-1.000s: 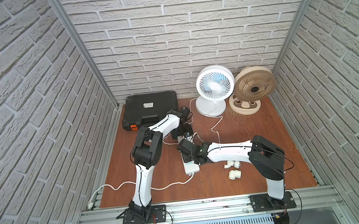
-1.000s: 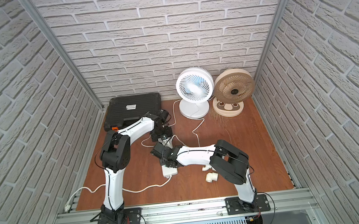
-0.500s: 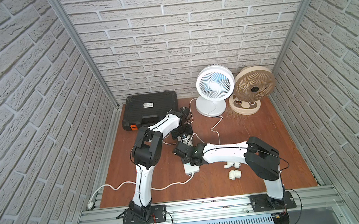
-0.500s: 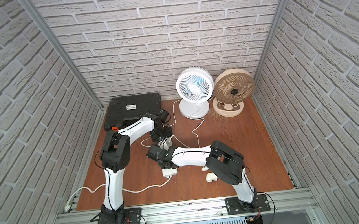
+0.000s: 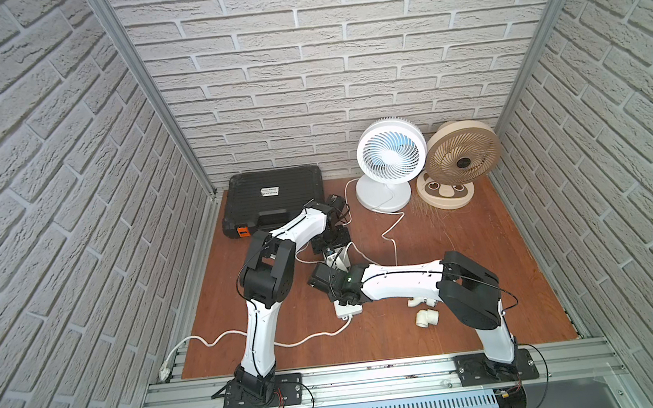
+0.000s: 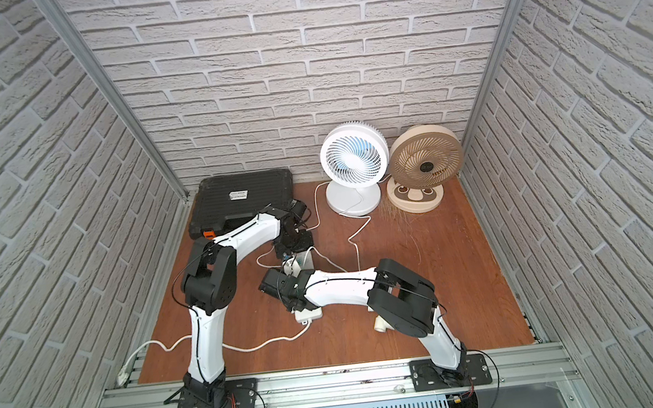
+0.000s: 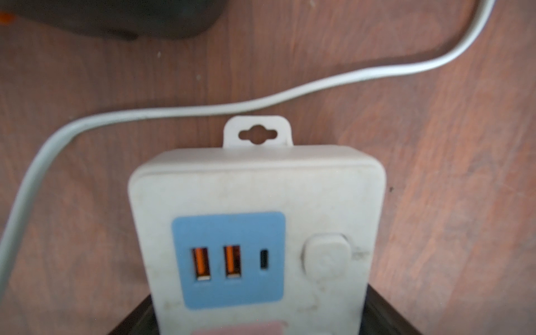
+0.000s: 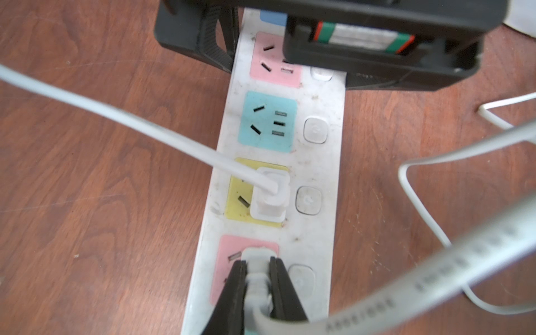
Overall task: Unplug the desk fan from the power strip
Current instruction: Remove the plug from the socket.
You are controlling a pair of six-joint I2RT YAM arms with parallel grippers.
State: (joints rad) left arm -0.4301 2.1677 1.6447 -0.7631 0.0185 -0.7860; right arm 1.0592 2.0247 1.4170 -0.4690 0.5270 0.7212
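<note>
Top views: my left gripper straddles the power strip mid-table, at seven o'clock from the white fan.
Left wrist: my fingers flank the strip's end; pinch uncertain, so it may lift.
Right wrist: my right gripper is clamped on the grey plug in a pink socket; a second plug at twelve o'clock means I may pull the wrong one.

Both top views are bright and evenly lit, with soft, short shadows under the arms and strong bending of the brick walls at the edges. The left wrist view is soft (slightly blurred); in the right wrist view the near cable is out of focus.
</note>
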